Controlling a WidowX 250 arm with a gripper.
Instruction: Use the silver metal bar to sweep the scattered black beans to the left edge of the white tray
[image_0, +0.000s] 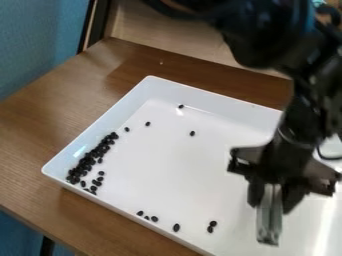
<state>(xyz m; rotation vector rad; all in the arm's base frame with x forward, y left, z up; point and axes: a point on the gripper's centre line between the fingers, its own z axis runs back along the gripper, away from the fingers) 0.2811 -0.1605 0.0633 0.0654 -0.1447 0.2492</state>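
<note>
Over the right part of a white tray (160, 160) hangs the black gripper (270, 200), pointing down. Its fingers are closed around a silver metal bar (269, 220) that extends downward, its lower end near the tray floor; whether it touches cannot be told. Many small black beans (87, 162) lie heaped along the tray's left wall. A few single beans are scattered toward the back, one of them a bean (192, 133) near the middle. Along the front wall are several more, with a pair of beans (212, 226) left of the tool.
The tray rests on a brown wooden table (40, 120), whose left and back edges show. Raised tray walls border the beans at left, back and front. A blue wall (40, 40) stands at the upper left, and a dark cable hangs at the right.
</note>
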